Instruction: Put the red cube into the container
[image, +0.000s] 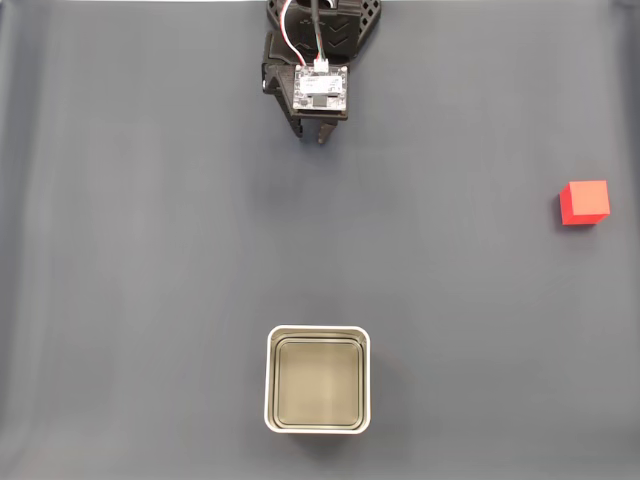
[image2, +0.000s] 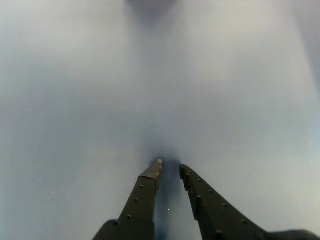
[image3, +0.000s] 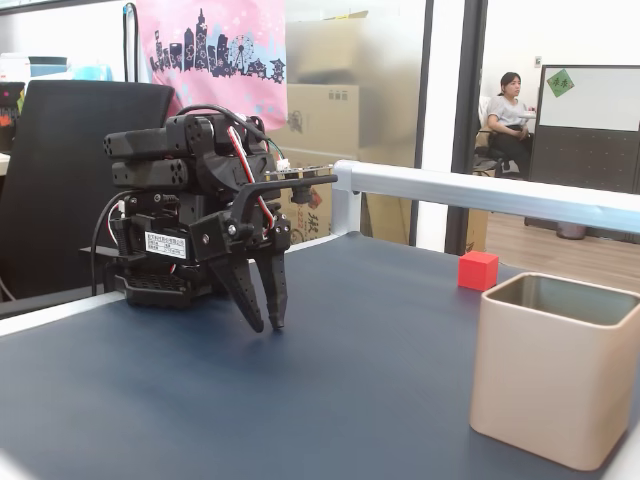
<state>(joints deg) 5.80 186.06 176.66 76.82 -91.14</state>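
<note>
Step judged: reach for cube, not yet begun. Gripper (image: 312, 138) parked at far edge of table (image: 150, 250), fingers slightly parted, holding nothing. Red cube (image: 584, 202) far right in top-down fixed view, well apart from tin (image: 318, 331) at near centre. Advice: swing right, widen fingers, descend square over cube. Side fixed view adds tin's tall walls (image3: 545, 385); wrist view adds narrow gap between fingertips (image2: 156, 167).

Bare mat (image: 150, 250) lies open between gripper (image: 312, 138) and red cube (image: 584, 202)
</note>
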